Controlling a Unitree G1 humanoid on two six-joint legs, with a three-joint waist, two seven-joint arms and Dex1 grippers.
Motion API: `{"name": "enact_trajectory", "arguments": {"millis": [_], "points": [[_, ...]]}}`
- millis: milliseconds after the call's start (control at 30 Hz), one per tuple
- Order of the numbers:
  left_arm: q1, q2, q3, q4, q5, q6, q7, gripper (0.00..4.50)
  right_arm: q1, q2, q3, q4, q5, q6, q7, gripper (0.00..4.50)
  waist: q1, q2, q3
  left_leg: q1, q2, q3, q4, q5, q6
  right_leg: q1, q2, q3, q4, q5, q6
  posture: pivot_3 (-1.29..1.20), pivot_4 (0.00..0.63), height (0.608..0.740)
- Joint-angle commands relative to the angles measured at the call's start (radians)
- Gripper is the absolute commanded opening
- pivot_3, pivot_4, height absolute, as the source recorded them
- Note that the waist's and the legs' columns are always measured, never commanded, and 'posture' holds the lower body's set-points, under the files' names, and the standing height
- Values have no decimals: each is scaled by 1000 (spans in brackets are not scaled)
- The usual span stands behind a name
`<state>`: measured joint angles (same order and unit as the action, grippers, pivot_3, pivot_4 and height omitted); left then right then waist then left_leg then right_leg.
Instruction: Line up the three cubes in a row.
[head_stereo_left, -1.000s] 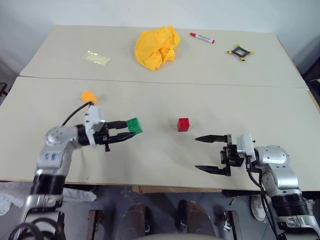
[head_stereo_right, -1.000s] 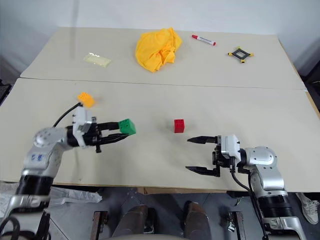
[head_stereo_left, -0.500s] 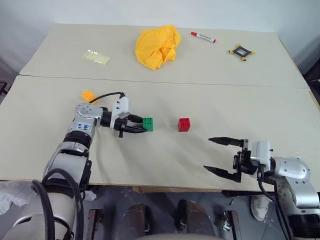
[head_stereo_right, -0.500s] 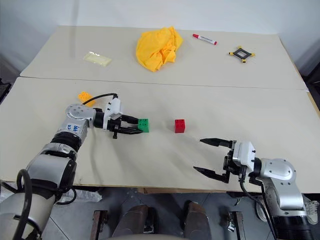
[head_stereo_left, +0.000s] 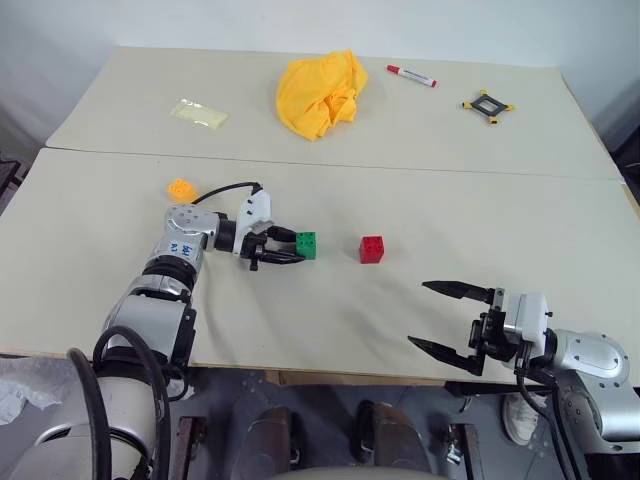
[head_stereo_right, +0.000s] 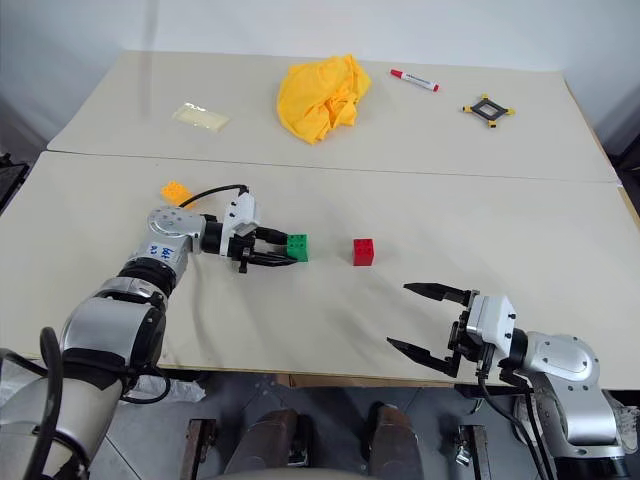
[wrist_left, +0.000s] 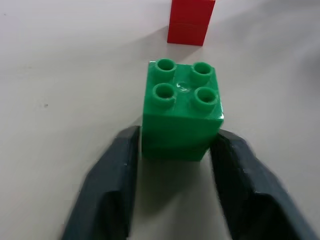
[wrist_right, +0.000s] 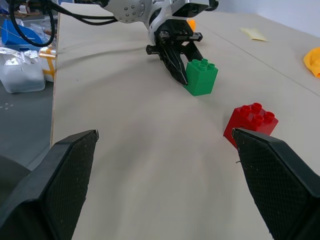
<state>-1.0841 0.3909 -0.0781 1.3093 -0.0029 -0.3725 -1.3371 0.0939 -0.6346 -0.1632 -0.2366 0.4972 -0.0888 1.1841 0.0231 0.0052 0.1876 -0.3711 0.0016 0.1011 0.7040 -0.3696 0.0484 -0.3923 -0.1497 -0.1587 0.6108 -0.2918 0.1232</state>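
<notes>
- Your left pincer (head_stereo_left: 300, 249) sits low over the near bench (head_stereo_left: 420, 320), roughly mid-depth and left of centre, pointing toward the right edge.
- Left fingers (wrist_left: 112, 187) bracket the green cube (head_stereo_left: 306, 244). One finger looks to be against the cube's side, the other shows a thin gap, so the jaws are partly apart; I can't tell if it's a real grip.
- Green cube stands on the bench, studs up, square to the fingers.
- Red cube (head_stereo_left: 371, 249) is just past the green one toward the right edge, near but apart, also studs up, at about the same depth on the bench.
- Orange-yellow cube (head_stereo_left: 180, 189) lies well apart from those two, closer to the left edge and nearer the seam with the far bench, behind your left arm.
- Your right pincer (head_stereo_left: 438, 319) hangs by the near edge of the bench, right of centre, jaws spread wide, nothing between them. It points back toward the cubes, well clear of both.
- On the far bench (head_stereo_left: 150, 110): crumpled yellow cloth (head_stereo_left: 320, 92) near the middle, red marker (head_stereo_left: 408, 75) beside it toward the right, black-and-yellow square frame (head_stereo_left: 488, 103) closer to the right edge, small clear packet (head_stereo_left: 198, 113) toward the left edge.
</notes>
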Motion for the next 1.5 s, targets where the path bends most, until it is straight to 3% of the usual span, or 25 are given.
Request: {"name": "enact_trajectory", "arguments": {"millis": [33,133,300,400,533,667,800,933,1167,1500], "points": [[-1,18,39,-17,-11,-13,2,3457,-30,-12,4,-19,24,6,8,4500,0,0,0,0,0,0,0,0,0,0,0,0,0,0,0,0,150,740],[28,55,85,-49,-49,-46,-33,4365,-64,-4,21,1,24,9,18,4500,-9,0,0,0,1,0,0,0,0,-1,0,0,0,0,0,0,150,740],[115,116,174,-161,-144,-28,-107,4494,-108,20,51,34,19,0,23,4500,-19,0,0,0,1,0,0,0,0,-1,0,0,0,0,0,0,150,740],[407,202,300,-536,-281,97,-55,4494,-191,77,94,85,8,-1,-1,4500,-41,0,0,1,6,0,-1,0,0,-1,0,1,1,0,0,0,150,740],[772,227,472,-992,-372,270,204,4494,-276,127,123,152,20,18,4,4500,-69,0,0,3,9,-2,-3,-1,-2,-2,1,0,3,0,-1,0,150,740],[1043,158,633,-1328,-465,433,463,4494,-344,167,136,226,7,-17,16,4500,-37,0,0,2,9,-9,2,-1,-2,0,0,2,8,0,-1,0,150,740],[1198,61,750,-1490,-511,515,676,4494,-384,196,133,264,6,-30,6,4500,-18,0,0,2,8,-10,5,-2,-1,6,-1,13,0,-1,-1,0,150,740],[1380,-126,821,-1635,-560,534,863,4494,-420,228,141,283,-6,-52,-18,4500,-27,0,0,2,8,-10,7,-4,-2,7,0,14,-1,0,-1,0,150,740],[1385,-187,673,-1790,-487,609,1039,4494,-445,224,147,302,-13,-70,-4,4500,-11,0,0,2,10,-8,10,-5,-2,7,2,15,1,-1,-2,0,150,740],[931,-130,512,-1584,-379,821,1304,4494,-462,214,160,289,-32,-39,-7,4500,-14,0,-1,1,9,-3,10,-5,-2,1,4,12,6,-1,-2,0,150,740]]}}
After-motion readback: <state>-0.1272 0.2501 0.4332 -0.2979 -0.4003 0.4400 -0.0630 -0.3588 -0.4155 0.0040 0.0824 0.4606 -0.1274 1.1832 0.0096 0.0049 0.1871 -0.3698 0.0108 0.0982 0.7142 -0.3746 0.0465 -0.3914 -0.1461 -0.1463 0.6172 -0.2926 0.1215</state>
